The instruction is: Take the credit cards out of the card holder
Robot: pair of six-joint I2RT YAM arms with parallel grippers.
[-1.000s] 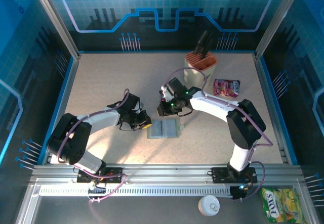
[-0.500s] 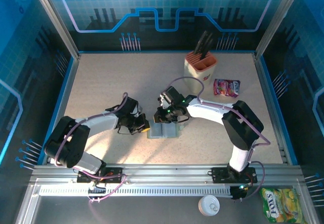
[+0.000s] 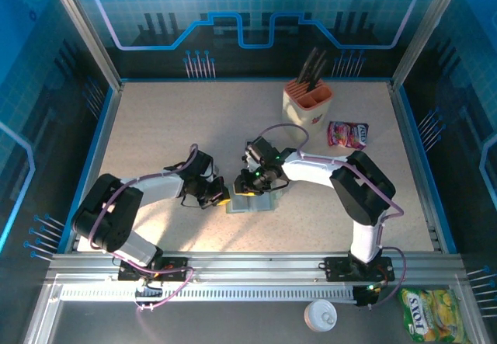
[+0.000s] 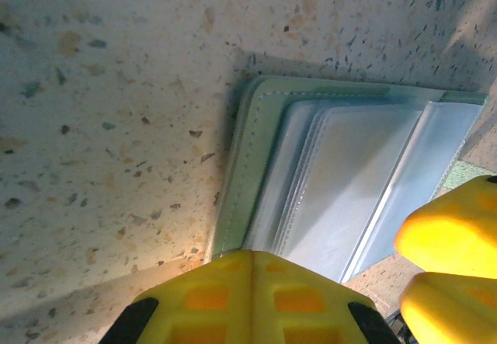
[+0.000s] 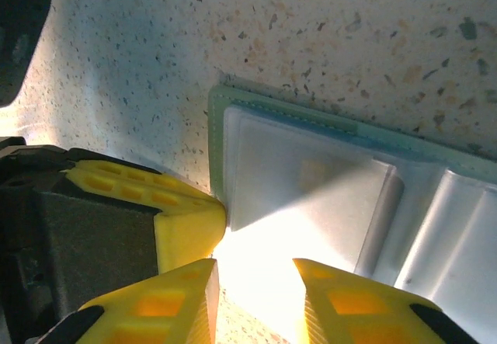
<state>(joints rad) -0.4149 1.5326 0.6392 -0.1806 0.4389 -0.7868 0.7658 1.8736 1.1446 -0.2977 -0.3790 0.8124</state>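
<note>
card holder (image 3: 254, 203) open, long axis along near edge of table (image 3: 155, 126), grey-green stitched, clear-sleeved | left end effector (image 3: 220, 199) closed | right end effector (image 5: 256, 297) ajar

Just below frame centre, flat on the speckled table (image 3: 155, 126): grey-green wallet (image 3: 256, 203). At its left edge, left gripper (image 3: 220, 199), arm reaching in from lower left. Over its upper left corner, right gripper (image 3: 247, 189), arm arching in from lower right. Jaws of both too small to read. Upper right of centre: cream knife block (image 3: 307, 105), upright; near it, lower right, pink packet (image 3: 347, 135). Bottom right, off the table: white lid (image 3: 319, 314), yellow packet (image 3: 431, 315).
</note>
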